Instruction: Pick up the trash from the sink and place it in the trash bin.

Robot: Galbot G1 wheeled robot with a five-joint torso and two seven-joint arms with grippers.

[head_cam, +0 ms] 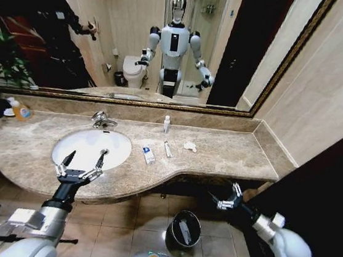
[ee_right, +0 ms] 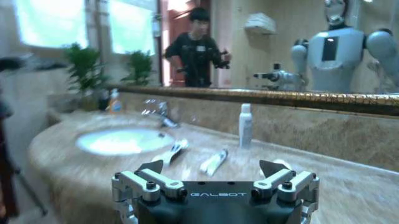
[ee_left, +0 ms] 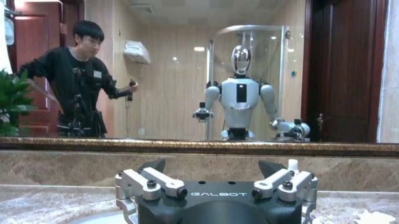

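Step in hand, approx.: reach phase, with left pincer (head_cam: 84, 159) wide open, empty, over white oval sink (head_cam: 70, 148); right pincer (head_cam: 233, 196) open, empty, near round black trash bin (head_cam: 176, 225); next needs reach to small crumpled white item (head_cam: 148, 155) on beige marble worktop (head_cam: 230, 154).

A bathroom. Marble bench (head_cam: 230, 157) with oval sink (head_cam: 92, 147) and chrome faucet (head_cam: 102, 119) below a framed wall mirror (head_cam: 138, 38). Toilet (head_cam: 133, 69) and glass shower reflected behind.
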